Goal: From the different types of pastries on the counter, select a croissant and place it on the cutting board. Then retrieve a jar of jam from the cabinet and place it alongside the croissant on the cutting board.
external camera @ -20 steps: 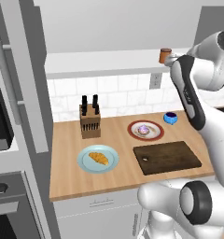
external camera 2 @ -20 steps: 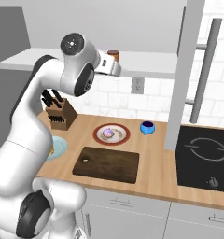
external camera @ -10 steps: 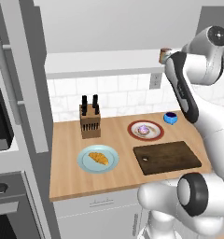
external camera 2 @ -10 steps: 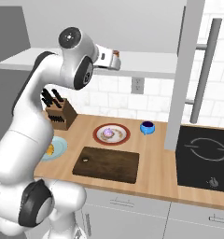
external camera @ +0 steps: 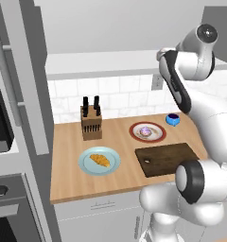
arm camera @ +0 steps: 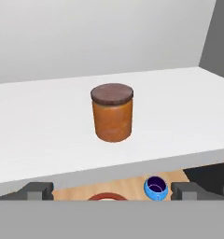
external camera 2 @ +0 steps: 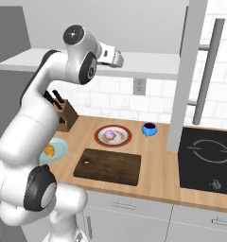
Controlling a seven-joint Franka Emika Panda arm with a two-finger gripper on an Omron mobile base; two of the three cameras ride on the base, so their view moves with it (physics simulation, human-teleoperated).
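Stretching across the lower half of the left base view, the worktop [external camera: 125, 175] carries the bare cutting board [external camera: 168, 159] at centre-right, and the croissant [external camera: 100, 160] sits on its blue plate [external camera: 85, 166] left of it, not yet moved across. Up top, the pincer [external camera 2: 116, 57] hovers at the cabinet [external camera 2: 148, 64] shelf, jaws spread wide and gripping nothing. Dead centre in the hand view stands the jar of jam [arm camera: 112, 113], upright, straight ahead of the fingertips [arm camera: 37, 190] and well apart from them, so a forward reach looks the call.
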